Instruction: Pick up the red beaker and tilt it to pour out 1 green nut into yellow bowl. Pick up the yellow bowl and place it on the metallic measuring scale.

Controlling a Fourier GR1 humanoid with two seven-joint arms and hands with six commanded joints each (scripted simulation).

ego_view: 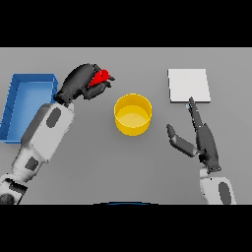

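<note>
My left hand [83, 81] has its fingers curled round the red beaker [102, 76], of which only a small red part shows between them, to the upper left of the yellow bowl [133, 114]. The bowl stands upright near the table's middle; I see no nut inside it. The metallic measuring scale [189, 84] is a pale square plate at the back right. My right hand [202, 140] hovers open to the right of the bowl, fingers straight and pointing toward the scale, thumb spread toward the bowl.
A blue rectangular bin [24, 106] lies at the far left, beside my left forearm.
</note>
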